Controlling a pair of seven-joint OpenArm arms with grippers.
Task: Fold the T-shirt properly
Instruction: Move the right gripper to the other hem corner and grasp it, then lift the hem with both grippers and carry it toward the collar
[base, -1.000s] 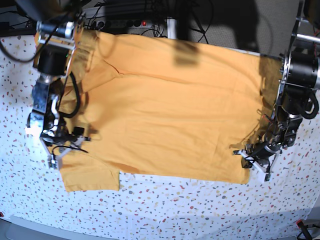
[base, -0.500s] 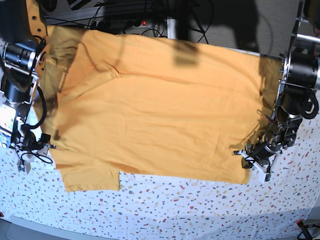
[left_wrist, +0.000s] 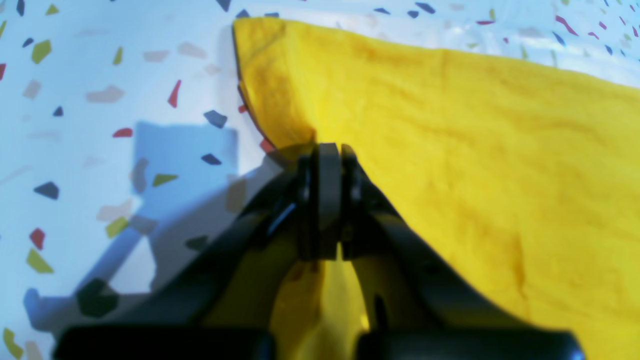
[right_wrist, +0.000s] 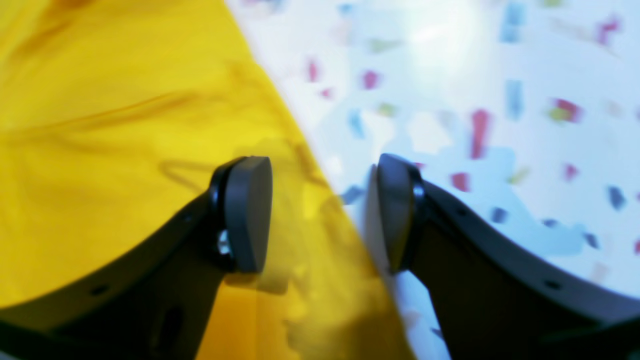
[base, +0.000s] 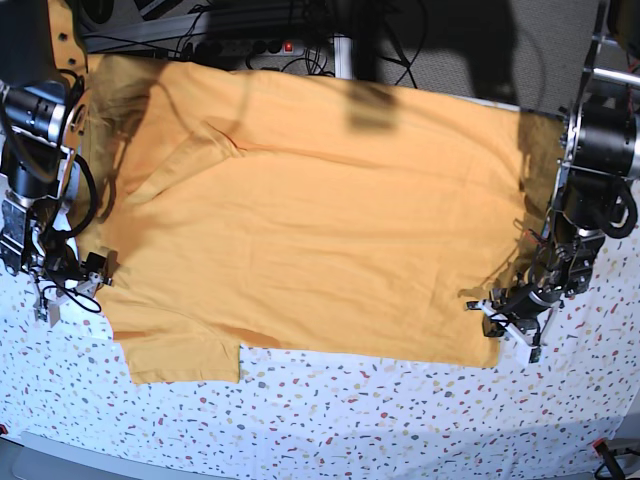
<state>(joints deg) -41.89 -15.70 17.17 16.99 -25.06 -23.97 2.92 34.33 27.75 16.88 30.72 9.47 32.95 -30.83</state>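
Left gripper (left_wrist: 327, 150): jaws clenched tight, pads pressed together on a pinch of the T-shirt (left_wrist: 450, 150) right at its hem edge. In the left wrist view the yellow cloth rises into the pads and spreads away toward 2 o'clock; a corner of the cloth peaks at 11 o'clock from the jaws. Some cloth also shows between the gripper's arms at 6 o'clock.

Right gripper (right_wrist: 320, 210): jaws released, standing wide apart with nothing between the pads. The shirt's edge runs diagonally under the gap. The finger (right_wrist: 247, 215) at 9 o'clock hangs over the cloth; the other one, at 3 o'clock, hangs over the bare table (right_wrist: 500, 75). Whether either pad touches the surface, cannot tell; the view is blurred.

Base view: the T-shirt (base: 330, 210) lies spread flat and wide across the speckled white table (base: 350, 420), plain side up, no lettering seen. A short sleeve sticks out at 7 o'clock. The left gripper (base: 510, 318) sits at the shirt's corner at 4 o'clock. The right gripper (base: 62, 290) sits at the shirt's edge at 9 o'clock, just above that sleeve. Cables and a power strip (base: 250, 45) lie beyond the table at 12 o'clock.
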